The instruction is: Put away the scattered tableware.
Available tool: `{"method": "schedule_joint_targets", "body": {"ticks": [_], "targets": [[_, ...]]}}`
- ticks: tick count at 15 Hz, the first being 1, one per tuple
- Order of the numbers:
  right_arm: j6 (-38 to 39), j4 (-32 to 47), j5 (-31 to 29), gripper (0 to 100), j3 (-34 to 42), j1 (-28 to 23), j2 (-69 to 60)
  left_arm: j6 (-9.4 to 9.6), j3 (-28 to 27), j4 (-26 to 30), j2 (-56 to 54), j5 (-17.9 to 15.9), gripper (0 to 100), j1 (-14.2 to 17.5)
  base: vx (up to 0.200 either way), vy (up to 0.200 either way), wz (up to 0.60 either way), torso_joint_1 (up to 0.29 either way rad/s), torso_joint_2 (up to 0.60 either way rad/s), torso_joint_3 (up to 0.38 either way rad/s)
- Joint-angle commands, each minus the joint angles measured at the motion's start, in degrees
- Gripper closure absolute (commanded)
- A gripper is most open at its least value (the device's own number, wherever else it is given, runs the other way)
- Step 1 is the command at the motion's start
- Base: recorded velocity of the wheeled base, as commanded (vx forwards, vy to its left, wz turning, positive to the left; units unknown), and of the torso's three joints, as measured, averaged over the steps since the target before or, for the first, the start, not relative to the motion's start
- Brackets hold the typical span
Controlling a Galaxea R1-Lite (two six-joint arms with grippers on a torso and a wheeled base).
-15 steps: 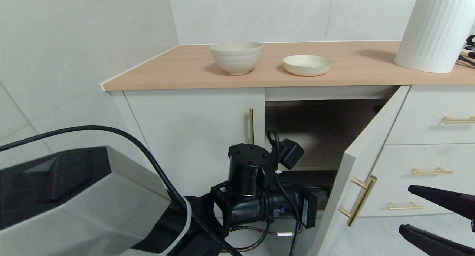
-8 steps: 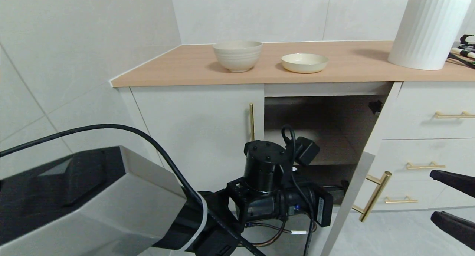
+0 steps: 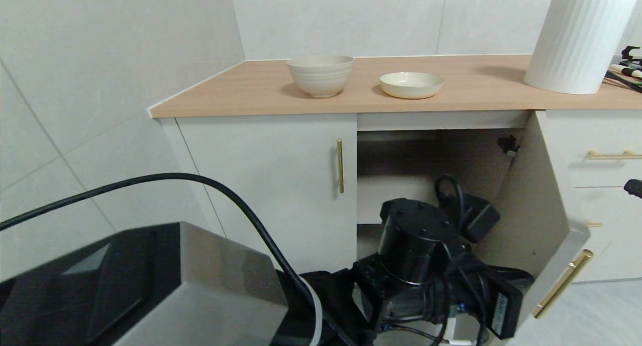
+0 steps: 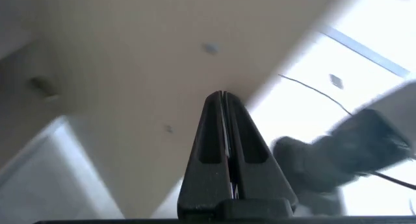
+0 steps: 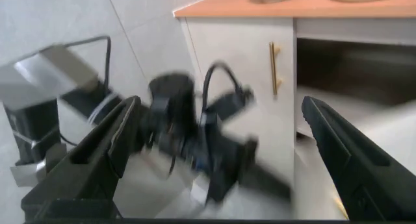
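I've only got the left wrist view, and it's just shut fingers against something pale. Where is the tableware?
Observer: In the head view, a bowl and a shallow dish stand side by side, not touching, on the wooden countertop.
Operator: Is anything open to put them in?
Observer: Yes. Below the dish, the right-hand cabinet door is swung wide open. The closed door beside it has a gold handle.
Operator: And my other arm?
Observer: The right gripper is open and holds nothing, as its own wrist view shows.
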Motion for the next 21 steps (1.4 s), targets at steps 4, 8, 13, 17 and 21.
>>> {"method": "schedule_joint_targets", "body": {"ticks": [4, 8, 13, 17, 21], "targets": [[0.06, 0.1, -0.41, 0, -0.04, -0.15, 0.63, 0.05, 1.53, -4.66, -2.0, 10.19, 100, -1.02, 0.0, 0.0, 0.0, 0.0, 0.0, 0.0], [1.29, 0.1, -0.5, 0, -0.13, -2.43, 5.91, 0.31, 14.45, -7.21, -14.39, 12.21, 100, 9.09, 0.0, 0.0, 0.0, 0.0, 0.0, 0.0], [0.24, 3.27, -0.32, 0, -5.67, -8.06, 19.71, 3.48, 35.02, 0.26, -36.19, 12.47, 100, 23.77, 0.0, 0.0, 0.0, 0.0, 0.0, 0.0], [-3.8, 3.53, -0.06, 0, -12.17, -9.91, 28.23, 3.48, 38.88, 19.25, -53.59, 12.56, 100, 32.12, 0.0, 0.0, 0.0, 0.0, 0.0, 0.0], [-3.45, 3.97, -0.41, 0, -12.26, -9.91, 26.91, 5.5, 38.27, 23.12, -56.4, 12.12, 100, 35.46, 0.0, 0.0, 0.0, 0.0, 0.0, 0.0]]}}
